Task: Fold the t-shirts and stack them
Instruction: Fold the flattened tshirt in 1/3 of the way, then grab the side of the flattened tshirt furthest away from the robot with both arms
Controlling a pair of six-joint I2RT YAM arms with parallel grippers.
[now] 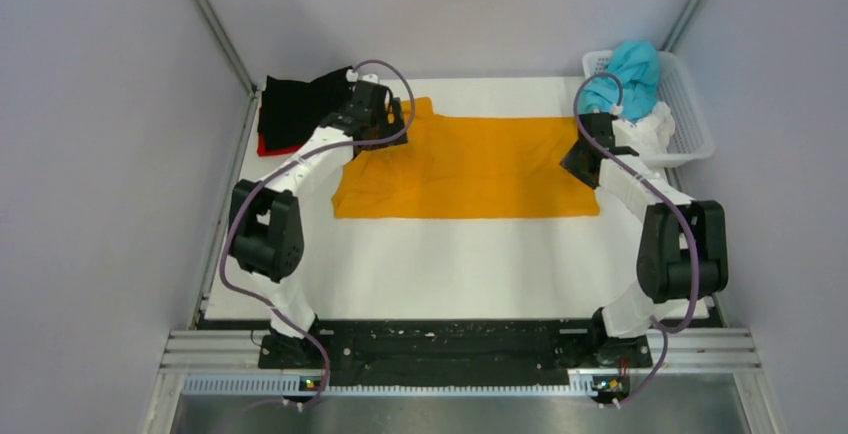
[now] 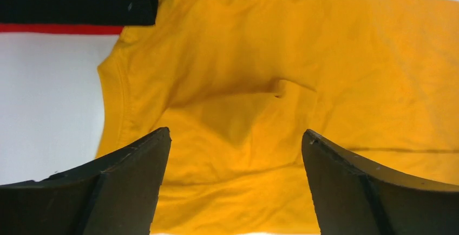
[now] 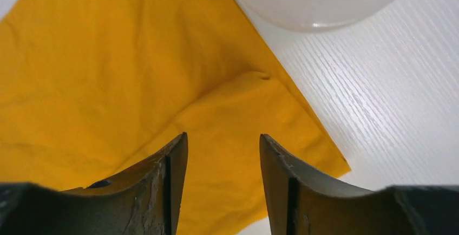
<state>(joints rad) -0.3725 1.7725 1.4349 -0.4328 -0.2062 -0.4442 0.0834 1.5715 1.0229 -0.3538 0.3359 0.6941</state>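
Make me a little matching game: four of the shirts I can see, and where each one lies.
Shirts:
1. orange t-shirt
2. black t-shirt
3. teal t-shirt
4. red t-shirt

Places:
A. heaped in the white basket
B. only an edge showing from under another shirt
C. spread out in the middle of the table
D. far left corner, lying on top of another shirt

Pairs: 1-C, 2-D, 3-A, 4-B.

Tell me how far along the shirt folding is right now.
Done: black t-shirt lies folded on the red t-shirt, far left corner. In hand: orange t-shirt, partly folded, with the left pincer and right pincer open above it. Left: teal t-shirt and white t-shirt, bunched in the basket.
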